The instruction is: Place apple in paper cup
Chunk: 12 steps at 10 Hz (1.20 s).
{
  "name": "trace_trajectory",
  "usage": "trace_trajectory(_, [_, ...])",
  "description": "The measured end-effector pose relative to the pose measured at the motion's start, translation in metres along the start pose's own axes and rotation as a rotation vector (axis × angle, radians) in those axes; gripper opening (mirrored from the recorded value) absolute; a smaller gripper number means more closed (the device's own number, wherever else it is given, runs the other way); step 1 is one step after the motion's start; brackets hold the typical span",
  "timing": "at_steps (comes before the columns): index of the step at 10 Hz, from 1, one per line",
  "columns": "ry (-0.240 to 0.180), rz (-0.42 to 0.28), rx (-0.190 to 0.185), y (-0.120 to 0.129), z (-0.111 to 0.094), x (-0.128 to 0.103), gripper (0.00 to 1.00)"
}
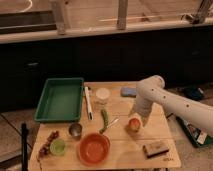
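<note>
Tool is right at the apple, right of centre on the worktop; it's spread, but can't tell if it's still opening. Apple looks light, rigid and smooth, likely a bit slippery. It's round with no real long axis, so grip across the widest girth. Paper cup stands upright, mouth up, up-left of the apple; probably flimsy and easy to tip.
</note>
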Motion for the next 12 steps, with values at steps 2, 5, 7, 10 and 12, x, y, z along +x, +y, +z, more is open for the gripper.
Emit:
trace_trajectory(2, [0.007,0.001,0.007,0.001,0.006,0.001,0.8])
trace_trajectory(5, [0.005,-0.004,0.009,0.004,0.019,0.004,0.8])
trace_trajectory(7, [0.003,-0.008,0.003,0.005,0.025,0.005,0.71])
trace_trajectory(10, [-0.002,-0.022,-0.007,0.003,0.031,0.005,0.41])
trace_trajectory(12, [-0.004,-0.027,-0.009,0.003,0.033,0.005,0.21])
